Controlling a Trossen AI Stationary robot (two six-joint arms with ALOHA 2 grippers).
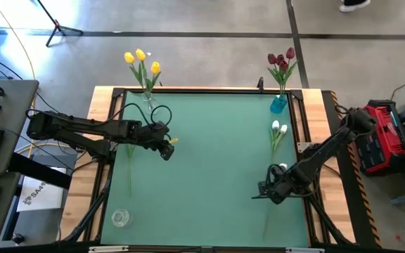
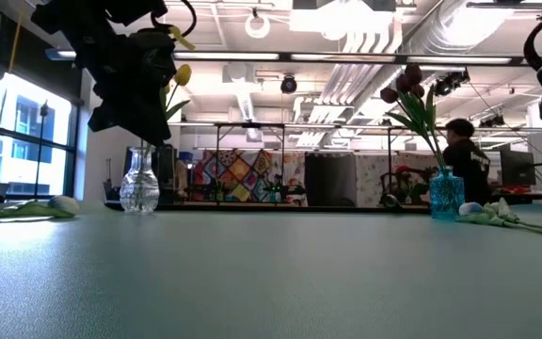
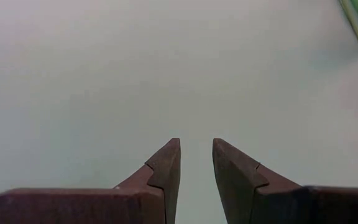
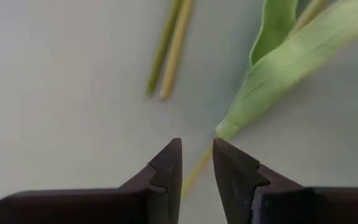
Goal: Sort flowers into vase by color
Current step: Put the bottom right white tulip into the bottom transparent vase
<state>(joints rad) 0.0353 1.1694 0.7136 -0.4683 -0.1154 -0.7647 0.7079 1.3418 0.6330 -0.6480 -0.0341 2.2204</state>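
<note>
Right gripper [image 4: 195,163] sits low over the stem of a white flower [image 1: 278,131] lying on the green table [image 1: 209,161] near its right edge. Jaws stand narrowly apart, nothing held; the stem runs under the gap. To grip well: drop straight, center the stem, clear the leaf [image 4: 284,68], then close. Left gripper [image 1: 166,149] hovers mid-left beside a white flower [image 1: 171,140], jaws narrowly apart, empty. Yellows fill the clear vase [image 2: 139,185], reds the blue vase [image 1: 279,103]. A third glass [image 1: 120,218] waits front-left.
</note>
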